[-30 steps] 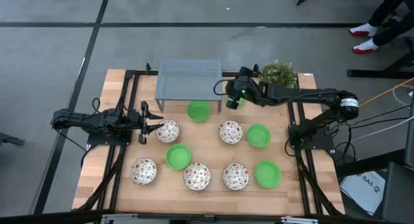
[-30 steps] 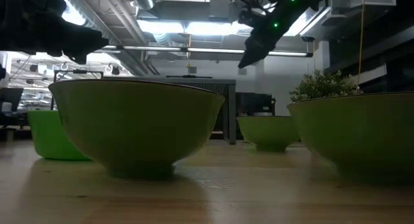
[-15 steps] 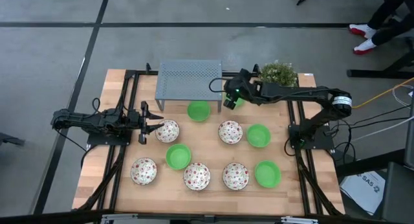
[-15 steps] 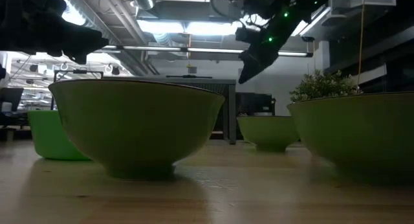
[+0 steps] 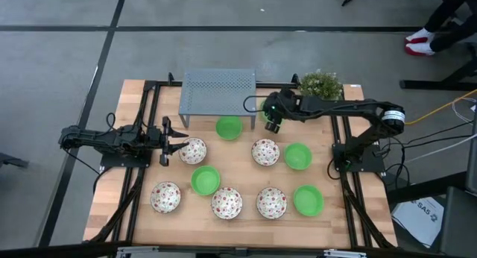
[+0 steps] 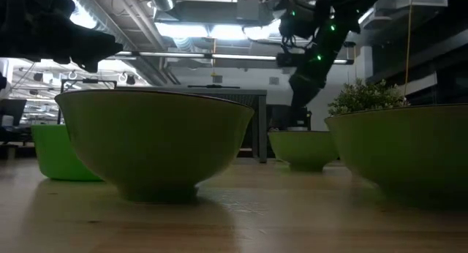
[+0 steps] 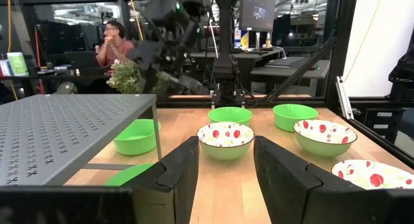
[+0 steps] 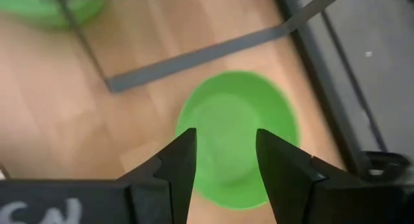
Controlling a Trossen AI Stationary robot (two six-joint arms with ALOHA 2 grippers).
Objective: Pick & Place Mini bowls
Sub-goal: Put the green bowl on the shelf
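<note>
My right gripper (image 5: 272, 121) hangs open, pointing down, over a plain green mini bowl (image 8: 236, 136) that stands on the table by the right end of the grey shelf (image 5: 216, 90). Its fingers stand above the bowl's hollow in the right wrist view and touch nothing. In the high view the gripper hides most of that bowl. My left gripper (image 7: 223, 175) waits open and level at the table's left, facing a speckled bowl (image 7: 225, 138). Other green bowls (image 5: 229, 127) and speckled bowls (image 5: 264, 151) stand spread over the tabletop.
The grey perforated shelf stands on thin legs at the far edge, with a small bushy plant (image 5: 320, 85) to its right. Black frame rails (image 5: 339, 139) run along both table sides. A person sits in the room behind (image 7: 115, 43). Bare wood lies between the bowls.
My right gripper has come down from high above the shelf's right end toward the green bowl and tipped to a steeper downward slant. The bowls have stayed where they were.
</note>
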